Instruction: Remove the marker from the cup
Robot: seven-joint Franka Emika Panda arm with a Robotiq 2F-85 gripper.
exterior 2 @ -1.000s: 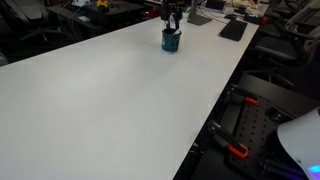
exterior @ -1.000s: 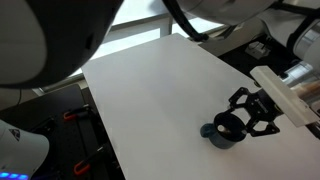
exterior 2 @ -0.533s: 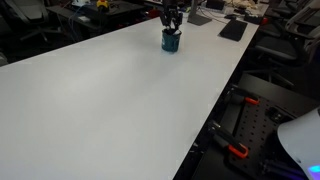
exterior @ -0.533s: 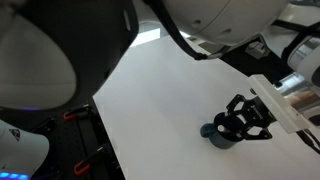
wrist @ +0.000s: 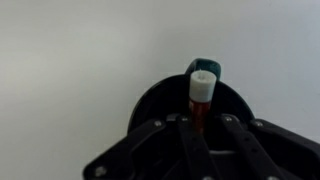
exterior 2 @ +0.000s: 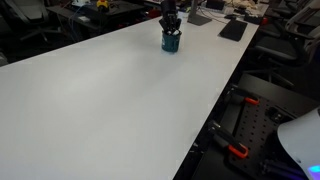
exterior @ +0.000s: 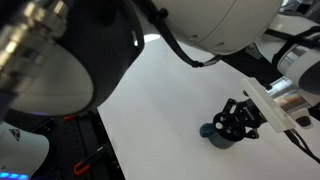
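In the wrist view the tool (wrist: pixel 203 135) is reaching down at a slant over the cup (wrist: pixel 160 105). Its fingers are narrowed to about the marker's width, one on each side of the red shaft, and seem to be pinching it. The marker (wrist: pixel 202 88) is standing nearly upright inside the cup with its white cap poking above the rim. That is probably why the grip is coming from above: the shaft is the only part sticking out to take hold of. The handle (wrist: pixel 208 64) is pointing away from the tool, so it is not getting in the fingers' way. The cup is resting on the bare white counter (wrist: pixel 80 60).

In an exterior view the arm (exterior: pixel 275 100) is leaning in from the side, with its wrist turned down over the cup (exterior: pixel 218 135). In an exterior view from across the counter, the tool (exterior 2: pixel 170 22) is hanging at a tilt, directly above the cup (exterior 2: pixel 171 42) at the far edge.
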